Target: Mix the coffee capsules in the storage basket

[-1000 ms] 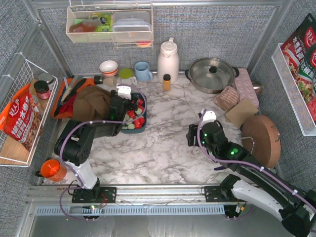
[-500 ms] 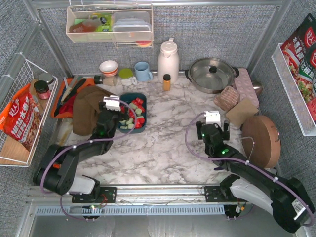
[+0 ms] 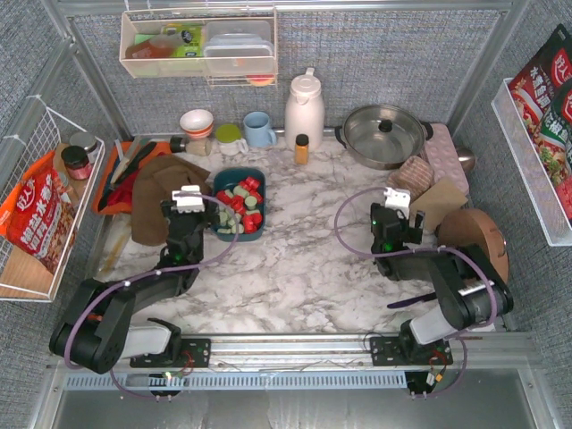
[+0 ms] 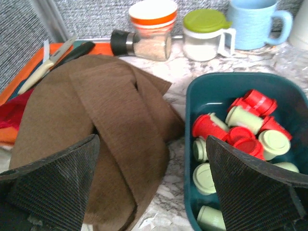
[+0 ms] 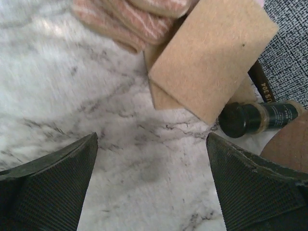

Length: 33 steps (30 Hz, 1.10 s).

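The storage basket [image 3: 260,173], a dark teal bin, sits left of centre on the marble top. Red and mint-green coffee capsules [image 3: 239,202] lie mixed in a heap inside it. In the left wrist view the basket [image 4: 216,89] is at the right, with red capsules [image 4: 259,101] on top of green ones [image 4: 204,177]. My left gripper [image 3: 189,211] [image 4: 151,139] is open and empty, just near-left of the basket, over the cloth's edge. My right gripper [image 3: 393,220] [image 5: 151,137] is open and empty over bare marble at the right.
A brown cloth [image 3: 164,198] [image 4: 96,120] lies against the basket's left side, with an orange tray [image 3: 122,163] behind it. A blue mug [image 3: 259,130], white jug [image 3: 304,109], amber bottle [image 3: 302,148] and pot [image 3: 382,134] line the back. Cardboard [image 5: 211,53] and a dark bottle [image 5: 255,118] lie ahead of the right gripper.
My left gripper has drawn back out of the basket toward the near left. My right gripper has opened and swung right toward the cardboard.
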Each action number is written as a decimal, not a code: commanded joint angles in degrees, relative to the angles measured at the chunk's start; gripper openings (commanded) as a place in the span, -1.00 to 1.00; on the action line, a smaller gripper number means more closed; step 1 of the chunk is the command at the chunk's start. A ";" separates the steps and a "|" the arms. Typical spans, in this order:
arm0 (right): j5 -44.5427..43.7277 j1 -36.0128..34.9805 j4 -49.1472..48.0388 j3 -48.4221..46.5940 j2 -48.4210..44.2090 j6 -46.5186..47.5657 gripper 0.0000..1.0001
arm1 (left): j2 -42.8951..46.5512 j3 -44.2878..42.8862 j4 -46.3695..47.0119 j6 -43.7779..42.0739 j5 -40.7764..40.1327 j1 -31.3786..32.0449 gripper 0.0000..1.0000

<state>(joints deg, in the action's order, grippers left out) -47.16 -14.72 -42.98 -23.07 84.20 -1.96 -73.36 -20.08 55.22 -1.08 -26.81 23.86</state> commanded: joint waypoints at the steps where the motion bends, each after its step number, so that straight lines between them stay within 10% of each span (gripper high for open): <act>1: 5.80 0.87 -4.07 -0.82 1.20 1.93 0.98 | 0.02 1.67 4.39 -0.17 -6.11 -0.12 0.99; 9: 14.99 3.45 -9.85 3.58 0.04 2.25 0.98 | 2.25 3.42 4.33 -1.18 -9.88 -0.12 0.99; 17: 42.24 10.94 -4.91 0.99 2.11 3.54 0.98 | 5.07 5.58 1.40 -4.01 -13.31 -0.07 0.99; 27: 37.05 11.47 -3.59 -0.10 3.01 0.81 0.98 | -7.15 9.89 12.87 -11.52 -18.44 -0.25 0.99; 33: 37.05 11.46 -3.56 -0.09 2.99 0.79 0.98 | -10.50 6.46 13.23 -10.03 -8.40 -1.53 0.99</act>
<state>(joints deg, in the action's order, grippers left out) -10.24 -3.33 -46.02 -22.83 87.31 -0.47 -82.65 -13.04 62.59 -11.14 -41.78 23.07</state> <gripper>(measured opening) 0.990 0.994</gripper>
